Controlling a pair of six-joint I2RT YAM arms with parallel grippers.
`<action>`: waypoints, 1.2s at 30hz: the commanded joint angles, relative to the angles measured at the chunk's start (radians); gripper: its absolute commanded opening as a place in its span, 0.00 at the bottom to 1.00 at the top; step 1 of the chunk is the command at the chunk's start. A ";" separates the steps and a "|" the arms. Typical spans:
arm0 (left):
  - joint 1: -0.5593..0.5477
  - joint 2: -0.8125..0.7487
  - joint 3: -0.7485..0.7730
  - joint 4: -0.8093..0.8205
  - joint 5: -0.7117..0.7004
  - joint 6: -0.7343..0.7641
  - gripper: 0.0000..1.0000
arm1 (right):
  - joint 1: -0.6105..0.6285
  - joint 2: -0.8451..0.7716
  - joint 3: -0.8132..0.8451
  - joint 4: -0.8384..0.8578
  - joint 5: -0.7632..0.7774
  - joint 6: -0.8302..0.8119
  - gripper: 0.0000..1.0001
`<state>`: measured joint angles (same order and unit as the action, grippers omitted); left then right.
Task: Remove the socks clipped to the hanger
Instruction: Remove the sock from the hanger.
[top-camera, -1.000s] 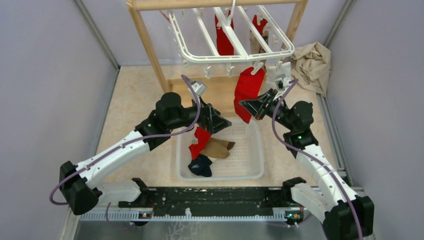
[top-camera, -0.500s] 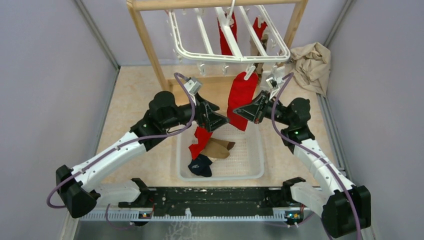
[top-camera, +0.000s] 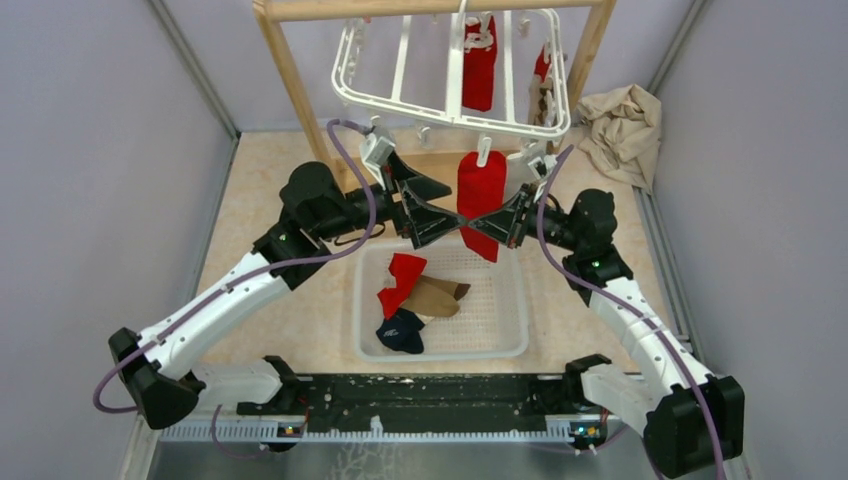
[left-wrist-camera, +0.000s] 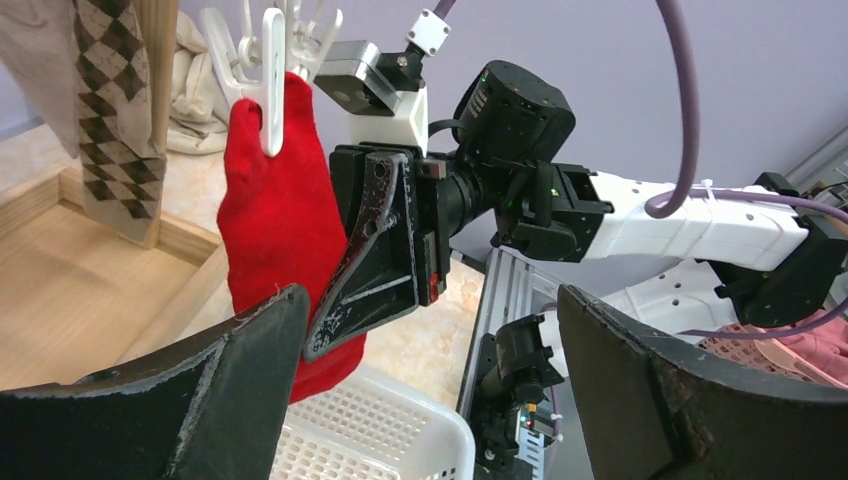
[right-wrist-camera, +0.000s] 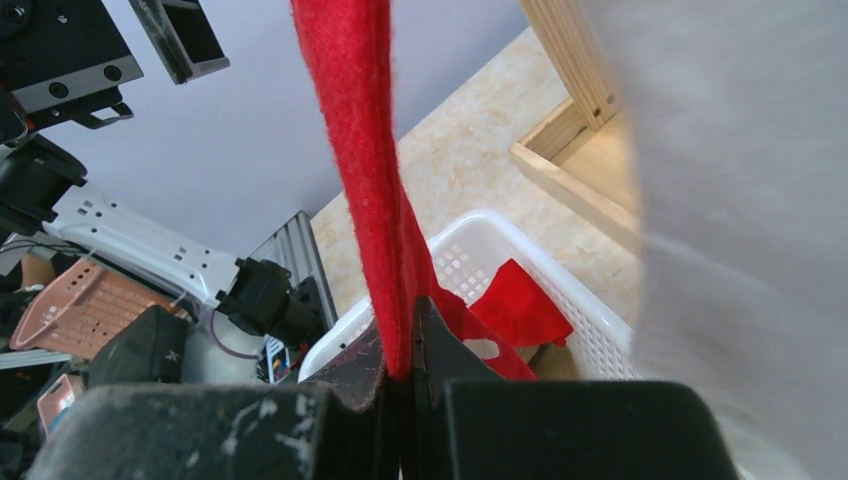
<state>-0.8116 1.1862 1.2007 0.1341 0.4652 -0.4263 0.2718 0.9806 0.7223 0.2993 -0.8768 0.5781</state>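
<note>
**Ana:** Where is the hanger?

**Ben:** The hanger (top-camera: 450, 112) hangs from the wooden frame (top-camera: 297, 100) at the 12 o'clock end of the counter (top-camera: 255, 180). Its near rail is above the spot where the two claws meet.

**Ana:** Which socks are on it?

**Ben:** A clipped red sock (top-camera: 482, 185) dangles from a white clip (left-wrist-camera: 272, 90) on the near rail. A far red sock (top-camera: 479, 65) hangs deeper in the rack. Toward 1 o'clock there is another bit of red and a patterned sock (left-wrist-camera: 100, 110) with brown diamonds.

**Ana:** What is the right claw doing?

**Ben:** The right claw (top-camera: 470, 223) reaches in from 3 o'clock. Its jaws are pressed together on the lower part of the clipped red sock. In its own wrist view the red fabric runs straight down into the closed fingers.

**Ana:** And the left?

**Ben:** The left claw (top-camera: 452, 206) comes in from 9 o'clock with its jaws spread as wide as they go, holding nothing. The clipped red sock sits just past its fingertips. I cannot tell whether a finger brushes it.

**Ana:** What lies below?

**Ben:** A white perforated basket (top-camera: 510, 300) stands at 6 o'clock of the hanger. A loose red sock (top-camera: 402, 278), a tan sock (top-camera: 437, 297) and a navy sock (top-camera: 402, 332) are bunched in its 9 o'clock half. A crumpled beige cloth (top-camera: 622, 130) lies at 2 o'clock, by the frame's right post.
</note>
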 joint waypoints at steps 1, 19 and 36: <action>0.001 0.055 0.054 0.052 0.010 0.011 0.99 | -0.006 -0.028 0.050 -0.016 0.016 -0.050 0.00; 0.033 0.117 0.115 0.004 -0.116 0.186 0.99 | -0.006 -0.031 0.060 -0.046 0.000 -0.067 0.00; 0.105 0.268 0.198 0.199 0.111 0.106 0.98 | -0.006 -0.034 0.062 -0.047 0.002 -0.058 0.00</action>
<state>-0.7059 1.4479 1.3659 0.2104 0.5098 -0.2855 0.2718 0.9741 0.7349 0.2222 -0.8654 0.5312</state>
